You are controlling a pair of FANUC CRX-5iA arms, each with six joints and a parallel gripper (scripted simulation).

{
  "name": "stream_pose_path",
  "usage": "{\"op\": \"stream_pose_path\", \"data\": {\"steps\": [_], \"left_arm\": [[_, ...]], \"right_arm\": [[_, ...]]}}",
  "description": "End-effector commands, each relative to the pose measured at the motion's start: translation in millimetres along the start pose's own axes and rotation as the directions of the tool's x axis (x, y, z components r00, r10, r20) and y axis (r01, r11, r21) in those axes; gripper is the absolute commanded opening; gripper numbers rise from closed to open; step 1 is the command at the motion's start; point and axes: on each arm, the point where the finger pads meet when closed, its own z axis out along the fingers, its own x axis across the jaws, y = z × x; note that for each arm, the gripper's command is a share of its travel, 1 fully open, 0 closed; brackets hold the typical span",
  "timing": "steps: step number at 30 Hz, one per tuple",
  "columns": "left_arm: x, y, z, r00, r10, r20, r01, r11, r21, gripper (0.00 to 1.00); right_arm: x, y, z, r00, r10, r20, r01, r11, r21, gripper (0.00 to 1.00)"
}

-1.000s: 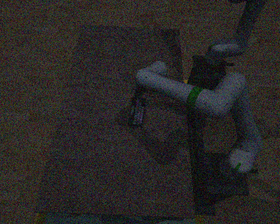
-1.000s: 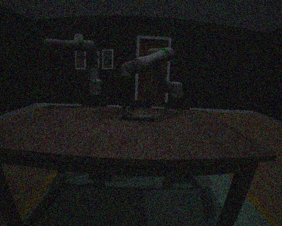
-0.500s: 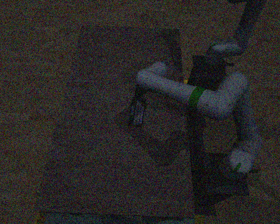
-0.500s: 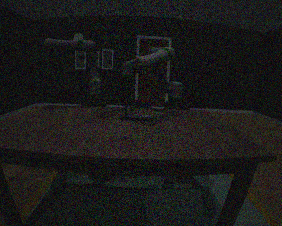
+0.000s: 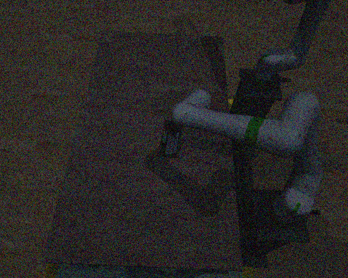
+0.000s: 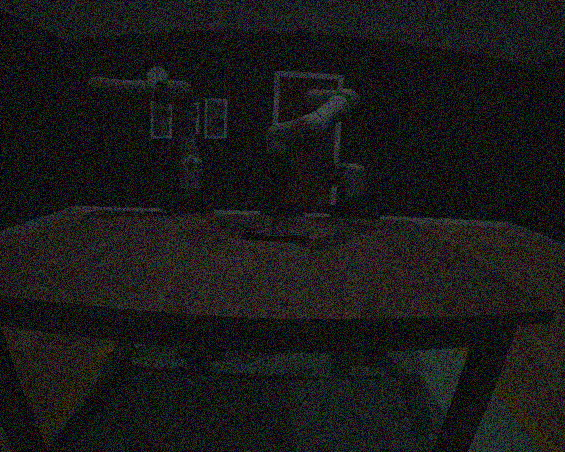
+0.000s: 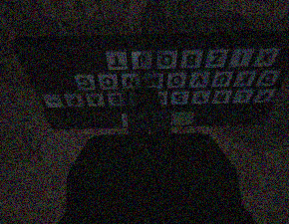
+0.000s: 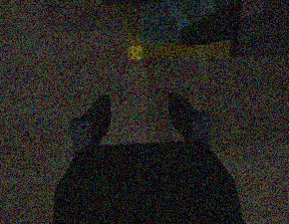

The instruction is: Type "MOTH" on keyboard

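Observation:
The dark keyboard (image 5: 172, 142) (image 6: 276, 237) (image 7: 60, 51) lies on the table (image 5: 127, 200) (image 6: 281, 280), with rows of pale letter keys. My left gripper (image 7: 146, 100) is shut and empty; its fingertips are over the lower letter rows near the middle and hide some keys. Whether they touch a key cannot be told. The letters are too dark and grainy to read surely, and no display text is legible. My right gripper (image 8: 140, 106) is open and empty, away from the keyboard and above the floor.
The left forearm (image 5: 216, 121) (image 6: 321, 115) reaches across the table edge to above the keyboard. The right arm (image 5: 279, 58) (image 6: 126, 84) is raised off to the side, beyond the table. A yellow floor stripe (image 8: 194, 51) shows in the right wrist view.

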Motion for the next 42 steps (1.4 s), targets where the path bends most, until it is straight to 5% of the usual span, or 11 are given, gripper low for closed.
{"op": "stream_pose_path", "data": {"steps": [1, 42], "left_arm": [[5.4, 0.3, -1.9, 1.0, 0.0, 0.005, 0.0, 1.0, -0.003, 0.0], [5.9, -3.4, 5.8, 1.0, 0.0, 0.005, 0.0, 1.0, -0.003, 0.0]], "right_arm": [[-0.2, 0.2, -0.9, 1.0, 0.0, 0.0, 0.0, 1.0, -0.002, 1.0], [-0.2, 0.2, -0.9, 1.0, 0.0, 0.0, 0.0, 1.0, -0.002, 1.0]]}}
